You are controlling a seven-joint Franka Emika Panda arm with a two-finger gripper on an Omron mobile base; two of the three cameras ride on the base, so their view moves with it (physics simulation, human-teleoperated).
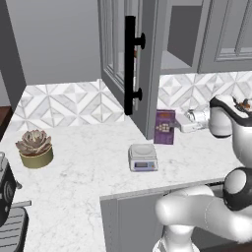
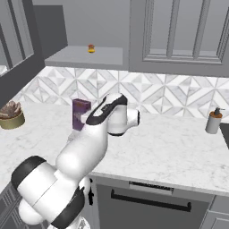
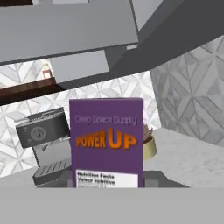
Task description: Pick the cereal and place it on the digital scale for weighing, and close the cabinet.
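Cereal (image 1: 164, 126) is standing on counter (image 1: 83, 162) just behind and right of digital scale (image 1: 142, 157), not on it yet. Gripper (image 1: 189, 121) is pinching the box from its right, fingers closed on it. Cabinet (image 1: 129, 59) door is hanging open, so placing and closing are both pending.

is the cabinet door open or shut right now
Open. In the left base view the cabinet door swings out over the counter, its black handle facing the camera and the shelf behind it exposed.
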